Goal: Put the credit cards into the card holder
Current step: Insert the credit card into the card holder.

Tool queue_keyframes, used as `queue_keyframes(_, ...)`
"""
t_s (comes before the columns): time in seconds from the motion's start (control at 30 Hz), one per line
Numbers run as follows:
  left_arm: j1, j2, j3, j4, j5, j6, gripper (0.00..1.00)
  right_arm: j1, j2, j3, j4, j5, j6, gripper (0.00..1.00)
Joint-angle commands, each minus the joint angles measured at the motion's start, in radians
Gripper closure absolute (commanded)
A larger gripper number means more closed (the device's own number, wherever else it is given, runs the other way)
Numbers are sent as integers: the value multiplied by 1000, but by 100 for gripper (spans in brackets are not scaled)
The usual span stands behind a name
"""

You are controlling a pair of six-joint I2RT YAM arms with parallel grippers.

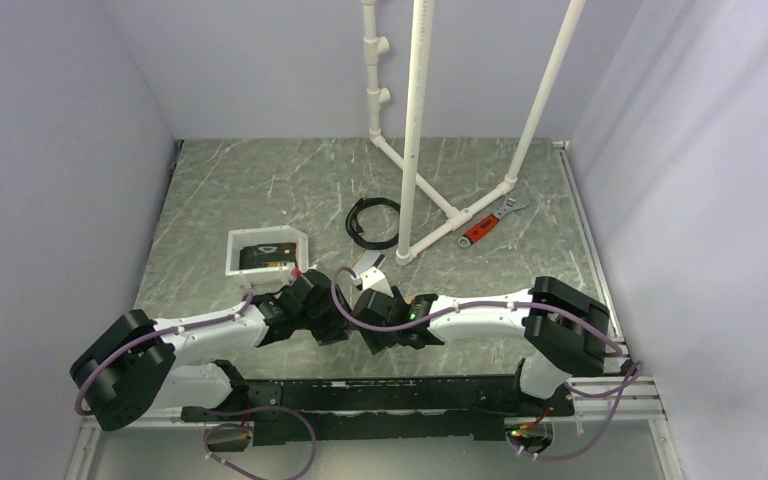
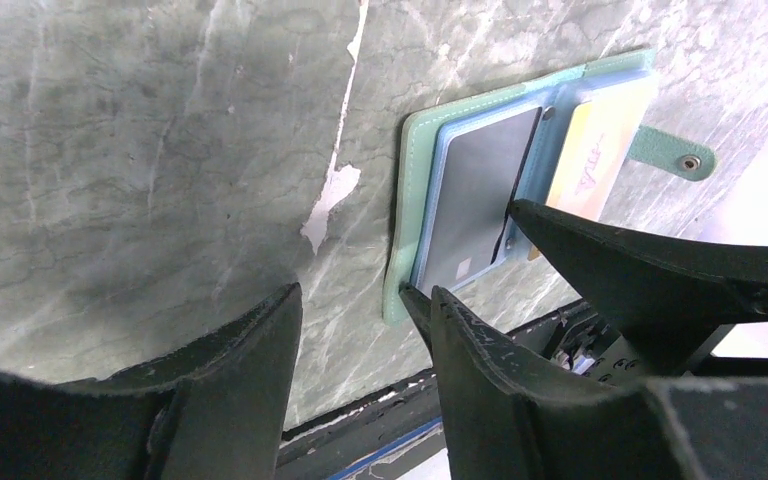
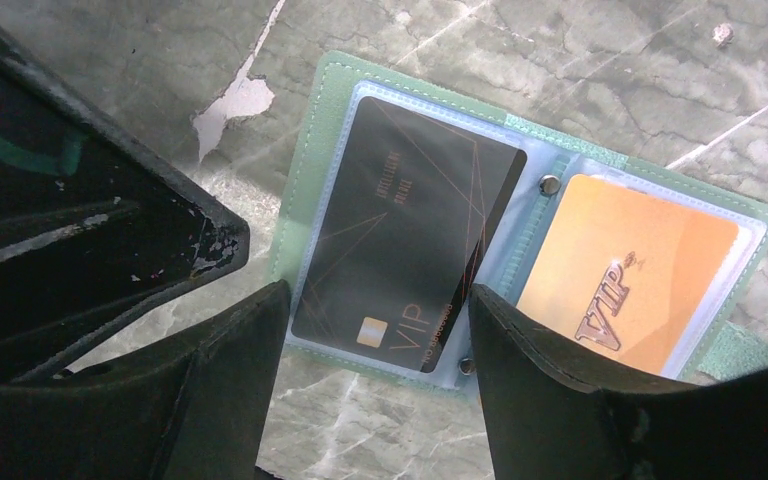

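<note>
Top view: the card holder [image 1: 368,266] was laid open on the table [image 1: 260,190]. Left wrist: the left gripper's [image 2: 365,300] fingers were held apart beside its edge. Right wrist: the right gripper's [image 3: 378,290] fingers were spread astride the sleeved black card [image 3: 405,220].

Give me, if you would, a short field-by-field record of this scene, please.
card holder: open flat on the table, inner faces up
black card: in the sleeve away from the snap tab
orange card: in the sleeve beside the tab
right gripper: open, astride the black card
left gripper: open, nothing held
white tray: beyond the left gripper, something dark inside
</note>
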Motion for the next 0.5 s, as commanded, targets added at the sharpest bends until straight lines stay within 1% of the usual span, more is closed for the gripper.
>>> queue_keyframes(0.0, 10, -33, -1, -12, -25, 2, 44, 14, 28, 40, -42, -15, 80, 30)
queue_keyframes(0.03, 11, -36, -1, -17, -26, 0, 44, 14, 30, 43, -50, -15, 94, 31)
queue_keyframes(0.23, 14, -61, 2, -33, -34, 0, 43, 14, 48, 52, -80, 25, 153, 42)
queue_keyframes(0.33, 19, -62, 8, -30, -20, 3, 44, 14, 23, 27, -38, 10, 152, 50)
queue_keyframes(0.47, 28, -46, 15, 15, 20, 12, 46, 9, -33, -28, 30, -3, 156, 54)
